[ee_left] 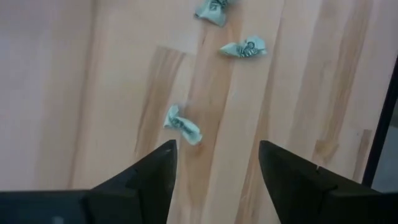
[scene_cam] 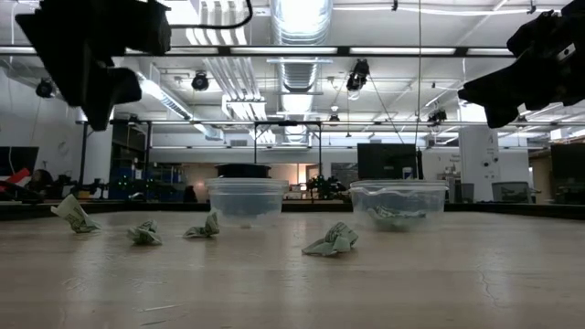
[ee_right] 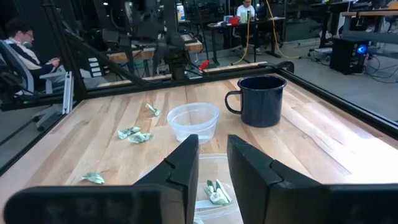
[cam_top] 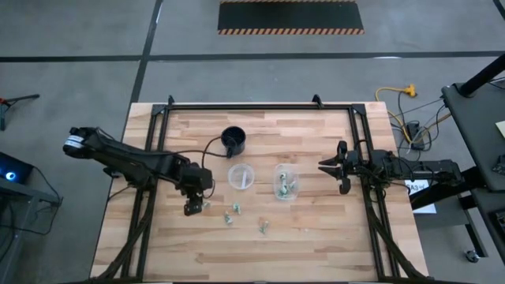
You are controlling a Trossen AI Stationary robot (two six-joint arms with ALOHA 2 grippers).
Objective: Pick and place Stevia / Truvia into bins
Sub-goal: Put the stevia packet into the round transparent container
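Several crumpled green-and-white Stevia packets lie loose on the wooden table: one point(cam_top: 207, 204), a pair point(cam_top: 232, 213), and another point(cam_top: 264, 227). More packets point(ee_right: 214, 191) sit inside the right clear cup point(cam_top: 286, 182). The left clear cup point(cam_top: 241, 175) looks empty. My left gripper point(cam_top: 192, 207) hovers open above the table, and the nearest packet point(ee_left: 183, 126) lies just ahead of its fingertips point(ee_left: 214, 152), untouched. My right gripper point(cam_top: 330, 166) is only slightly open, raised beside the right cup, with that cup below its fingers point(ee_right: 211, 149).
A black mug point(cam_top: 233, 140) with a handle stands behind the two cups, toward the far edge. Black frame rails point(cam_top: 260, 106) run along the table's far edge and sides. A person point(ee_right: 25, 43) sits in the room beyond the table.
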